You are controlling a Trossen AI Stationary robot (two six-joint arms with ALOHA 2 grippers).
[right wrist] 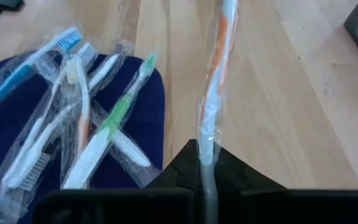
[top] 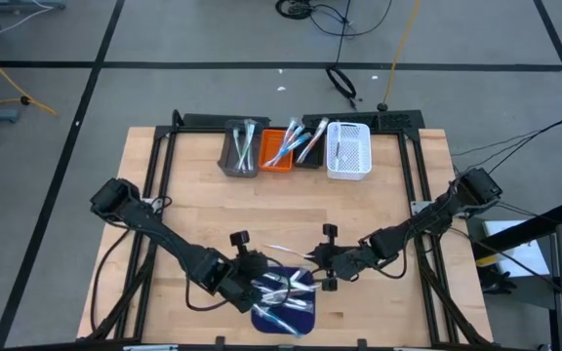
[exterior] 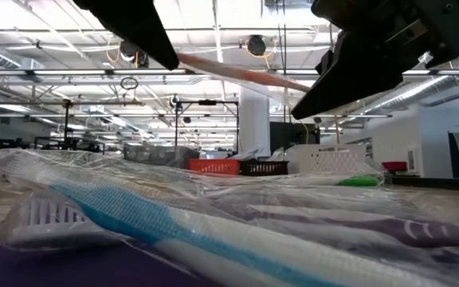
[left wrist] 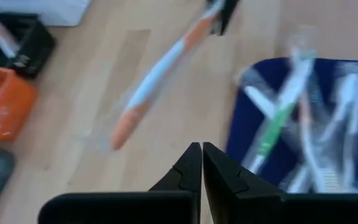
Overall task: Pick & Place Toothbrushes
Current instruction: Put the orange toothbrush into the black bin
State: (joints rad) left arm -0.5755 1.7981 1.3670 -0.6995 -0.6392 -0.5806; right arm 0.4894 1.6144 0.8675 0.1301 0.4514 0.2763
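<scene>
Several wrapped toothbrushes (right wrist: 73, 124) heaped on dark blue mat (right wrist: 148, 99) at bench (top: 203, 214) front edge. Right hand (right wrist: 204, 163) clamped on orange-and-white toothbrush (right wrist: 216, 68), lifted clear beside mat. Left hand (left wrist: 201, 158) pressed together, empty, above mat's edge. Bins (top: 296, 148) along back edge.

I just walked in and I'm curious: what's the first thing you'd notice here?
The right gripper is shut on a wrapped orange-and-white toothbrush, holding it above the wooden table beside the dark blue mat. A jumble of wrapped toothbrushes lies on that mat at the table's near edge. The left gripper is shut and empty next to the mat, and four small bins line the far side.
</scene>
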